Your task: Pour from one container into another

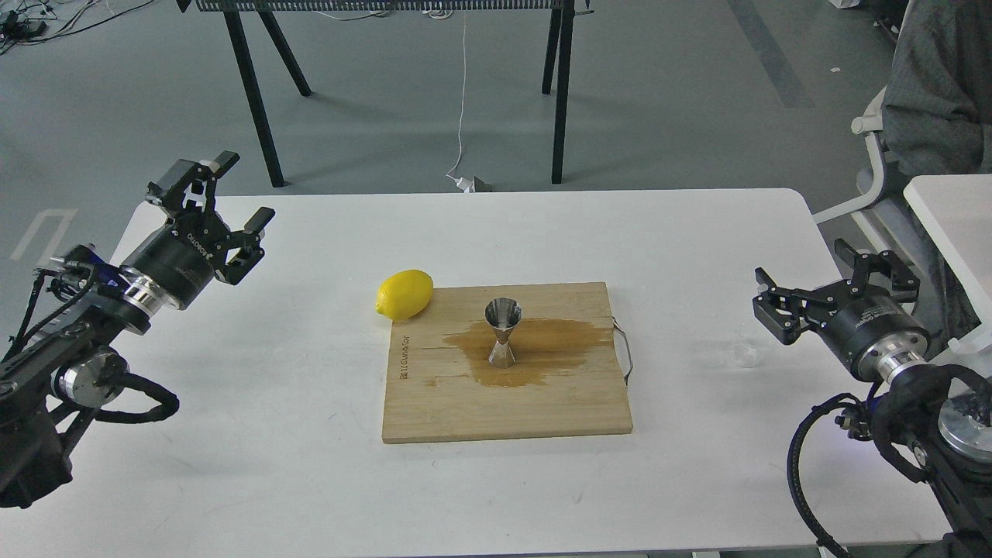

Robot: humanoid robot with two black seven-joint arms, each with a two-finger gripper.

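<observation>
The steel jigger (503, 333) stands upright near the middle of the wooden board (434, 411), in a brown puddle (558, 345). The tiny clear cup (745, 353) sits on the white table to the right of the board, faint and hard to make out. My right gripper (803, 273) hovers open just up and right of the cup, apart from it, with nothing between its fingers. At the far left my left gripper (244, 188) is open and empty, held above the table's corner.
A yellow lemon (404, 294) lies against the board's back left corner. The board has a wire handle (625, 350) on its right side. A chair and a second table (949, 217) stand close to the right edge.
</observation>
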